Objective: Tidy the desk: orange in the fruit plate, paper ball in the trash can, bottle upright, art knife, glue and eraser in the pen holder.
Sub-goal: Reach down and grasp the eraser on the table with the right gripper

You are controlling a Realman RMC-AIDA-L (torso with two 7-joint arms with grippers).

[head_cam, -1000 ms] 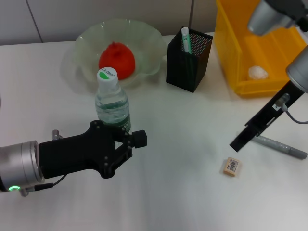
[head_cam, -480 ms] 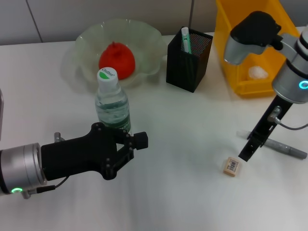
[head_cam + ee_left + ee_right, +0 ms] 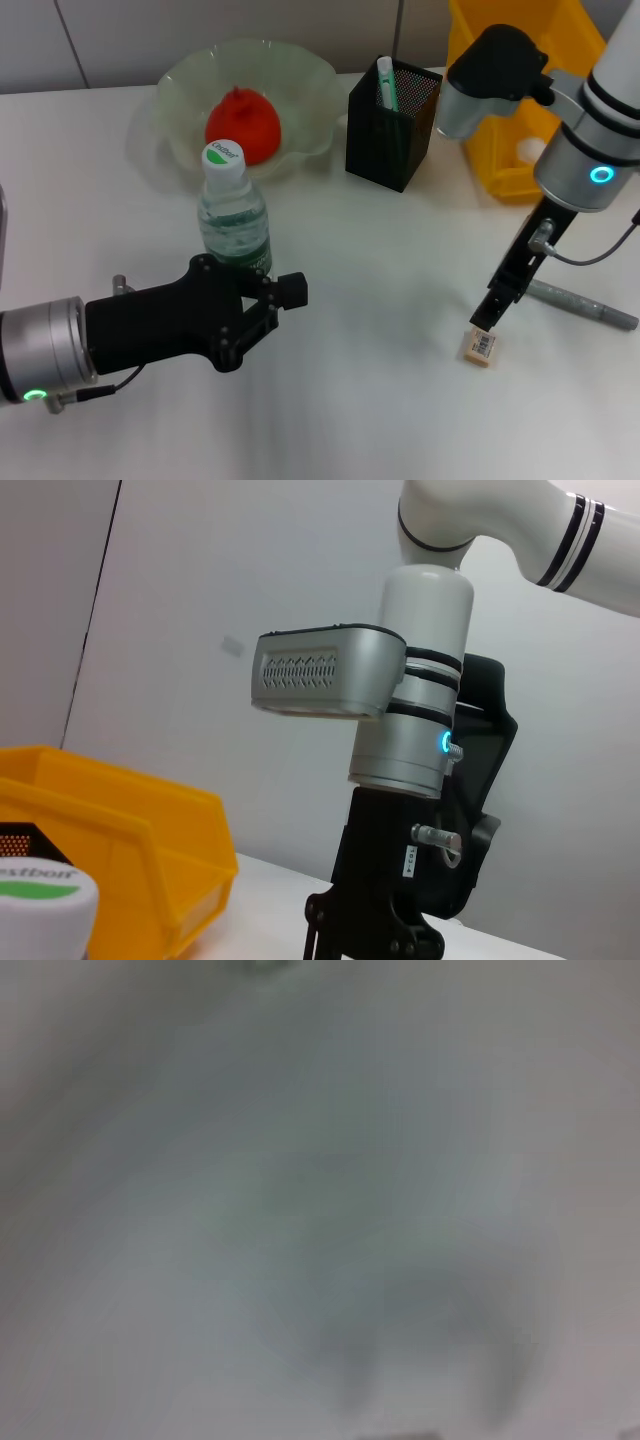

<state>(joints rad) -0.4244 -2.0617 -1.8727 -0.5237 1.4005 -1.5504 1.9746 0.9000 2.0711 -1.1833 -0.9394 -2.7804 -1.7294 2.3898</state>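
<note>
The orange [image 3: 242, 125] lies in the pale green fruit plate [image 3: 300, 75]. In front of it the bottle [image 3: 233, 215] stands upright on the desk [image 3: 380, 250]; its cap [image 3: 40, 900] shows in the left wrist view. My left gripper [image 3: 272, 305] is open, just in front of the bottle's lower part and holding nothing. The black mesh pen holder [image 3: 393, 125] holds a white-green glue stick [image 3: 385, 82]. The eraser [image 3: 481, 346] lies on the desk with my right gripper [image 3: 486, 318] pointing down just above it. The grey art knife [image 3: 585, 305] lies to its right. The paper ball [image 3: 528, 148] sits in the yellow trash can [image 3: 510, 180].
The right arm's silver and white links [image 3: 560, 120] hang over the trash can's near wall. The left wrist view shows that arm [image 3: 405, 770] beyond the trash can [image 3: 130, 830]. The right wrist view is a blur with nothing to make out.
My right arm has swung left and come down, so its gripper tip now hangs just above the eraser. The left gripper has barely moved.
</note>
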